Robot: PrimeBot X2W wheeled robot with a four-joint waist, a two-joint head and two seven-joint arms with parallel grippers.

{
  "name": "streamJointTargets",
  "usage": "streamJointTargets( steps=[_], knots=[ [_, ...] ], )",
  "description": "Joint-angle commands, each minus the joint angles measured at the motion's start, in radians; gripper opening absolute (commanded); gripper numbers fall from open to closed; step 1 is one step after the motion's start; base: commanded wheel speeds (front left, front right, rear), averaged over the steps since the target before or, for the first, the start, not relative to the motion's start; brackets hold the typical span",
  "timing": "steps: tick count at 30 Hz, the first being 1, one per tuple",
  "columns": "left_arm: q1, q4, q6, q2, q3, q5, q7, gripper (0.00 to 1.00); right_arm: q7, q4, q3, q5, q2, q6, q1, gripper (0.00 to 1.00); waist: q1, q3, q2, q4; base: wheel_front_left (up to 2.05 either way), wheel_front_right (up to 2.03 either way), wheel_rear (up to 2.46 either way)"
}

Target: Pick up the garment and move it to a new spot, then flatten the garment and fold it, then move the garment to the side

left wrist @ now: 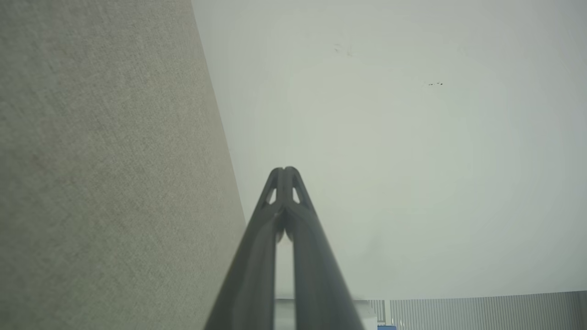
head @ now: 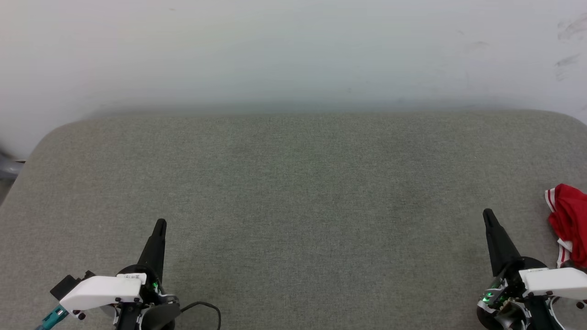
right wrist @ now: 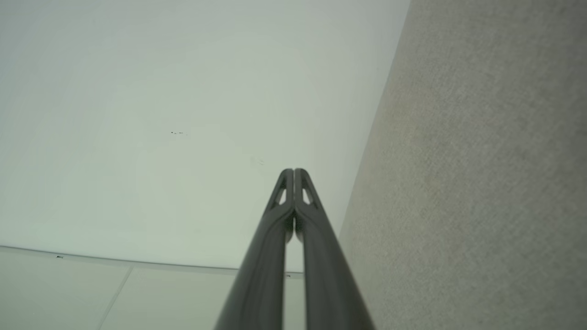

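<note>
The garment [head: 570, 220] is a bunched red heap with white-and-red striped trim at the far right edge of the grey fabric table [head: 293, 192], partly cut off by the head view's border. My right gripper [head: 487, 214] stands just left of it, apart from the cloth, fingers shut and empty. My left gripper [head: 160, 224] rests at the lower left, far from the garment, also shut with nothing in it. Each wrist view shows its own gripper with the tips pressed together: the left gripper [left wrist: 284, 170] and the right gripper [right wrist: 293, 170] point at the pale wall.
A pale wall [head: 293, 50] rises behind the table's far edge. A black cable [head: 206, 307] loops beside my left wrist. The table's rounded corners show at the back left and back right.
</note>
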Motion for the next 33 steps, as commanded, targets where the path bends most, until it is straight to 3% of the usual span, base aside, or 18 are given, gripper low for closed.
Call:
streamJointTargets(
  steps=[1, 33],
  knots=[
    [-0.017, 0.002, -0.006, -0.003, 0.006, -0.017, 0.007, 0.0, 0.006, 0.006, -0.001, 0.022, -0.001, 0.0, -0.024, 0.0, 0.0, 0.001, 0.0, 0.0, 0.0, 0.0, 0.0],
    [-0.02, 0.006, -0.013, -0.012, 0.021, -0.041, 0.018, 0.0, 0.013, 0.017, -0.008, 0.051, 0.005, 0.0, -0.029, 0.0, 0.0, 0.004, 0.0, -0.002, 0.0, 0.0, 0.0]
  ],
)
